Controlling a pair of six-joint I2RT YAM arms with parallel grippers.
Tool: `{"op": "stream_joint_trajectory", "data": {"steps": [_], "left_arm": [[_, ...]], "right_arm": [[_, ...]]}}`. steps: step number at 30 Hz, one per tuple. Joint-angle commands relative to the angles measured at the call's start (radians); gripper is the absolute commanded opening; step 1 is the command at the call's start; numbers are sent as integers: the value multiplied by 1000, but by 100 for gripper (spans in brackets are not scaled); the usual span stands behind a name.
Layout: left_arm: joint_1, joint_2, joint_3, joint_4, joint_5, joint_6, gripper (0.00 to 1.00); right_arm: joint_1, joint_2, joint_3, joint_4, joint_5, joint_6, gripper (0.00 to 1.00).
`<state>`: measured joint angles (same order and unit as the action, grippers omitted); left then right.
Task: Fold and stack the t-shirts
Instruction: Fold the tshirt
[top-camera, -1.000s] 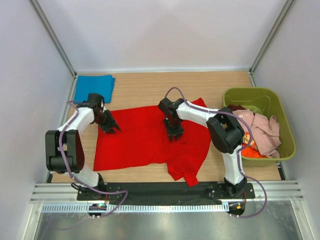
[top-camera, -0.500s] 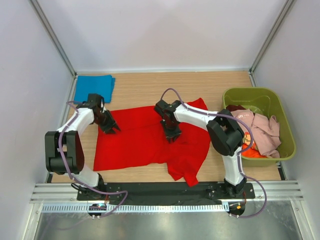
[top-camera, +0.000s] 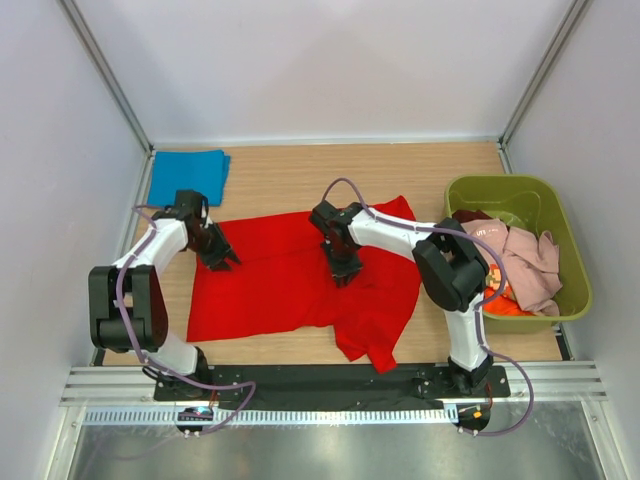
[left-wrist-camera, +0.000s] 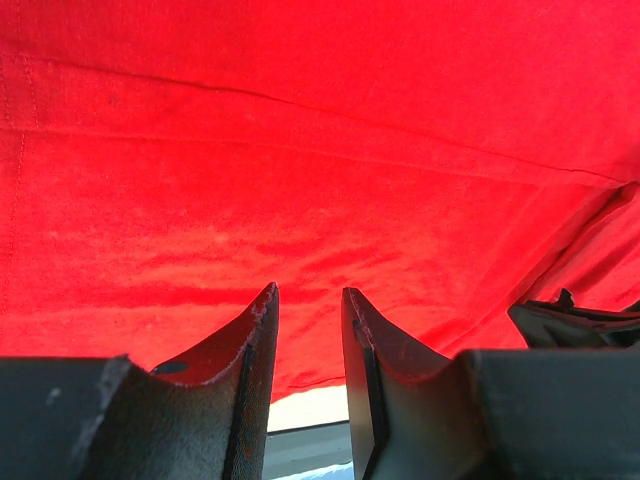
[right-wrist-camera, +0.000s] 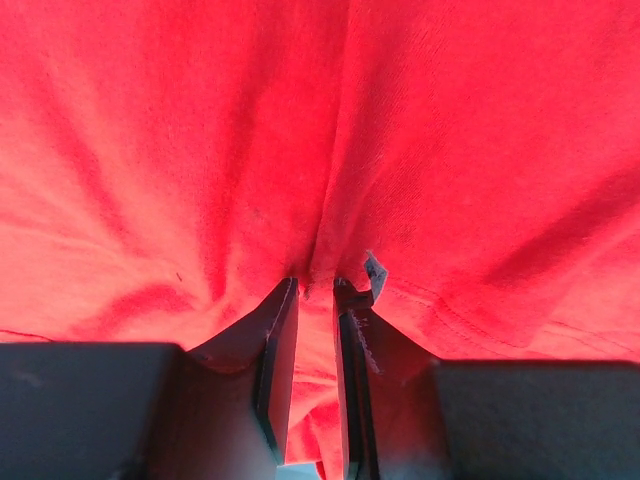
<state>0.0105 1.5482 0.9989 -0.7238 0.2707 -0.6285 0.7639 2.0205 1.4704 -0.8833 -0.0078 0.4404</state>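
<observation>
A bright red t-shirt (top-camera: 280, 285) lies spread on the wooden table, its right side rumpled and one sleeve hanging towards the near edge. My left gripper (top-camera: 220, 257) rests over the shirt's upper left part; in the left wrist view its fingers (left-wrist-camera: 255, 325) stand a narrow gap apart above flat red cloth (left-wrist-camera: 320, 150), holding nothing. My right gripper (top-camera: 342, 270) is at the shirt's middle; in the right wrist view its fingers are slightly apart over a puckered fold of red cloth (right-wrist-camera: 320, 150). A folded blue t-shirt (top-camera: 187, 175) lies at the far left.
An olive-green bin (top-camera: 555, 205) stands at the right and holds pale pink (top-camera: 530, 260) and orange (top-camera: 505, 303) shirts. Pale walls enclose the table on three sides. A metal rail (top-camera: 320, 385) runs along the near edge.
My right gripper has closed a little over the red cloth. My left gripper has hardly moved.
</observation>
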Motion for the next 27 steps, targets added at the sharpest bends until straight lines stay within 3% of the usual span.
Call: {"op": "stream_joint_trajectory", "data": {"steps": [1,6,12,16,27], "left_arm": [[-1,-39,-3,-3,10,-2,33],[-1,-39,-9,-2,12,-4,33],[-1,-43,-16,-3,10,-2,33],[-1,-46,-22,-3,4,0,33],[-1,-27,3,-8,7,4,33]], "right_arm": [[9,-26,-15,15,-32,4,28],[11,-20,-39,23,-37,6,27],[9,-29,-4,-14,3,-5,9],[11,-66,60,-109,57,-28,5],[55,-152,140,-307,-73,-74,1]]}}
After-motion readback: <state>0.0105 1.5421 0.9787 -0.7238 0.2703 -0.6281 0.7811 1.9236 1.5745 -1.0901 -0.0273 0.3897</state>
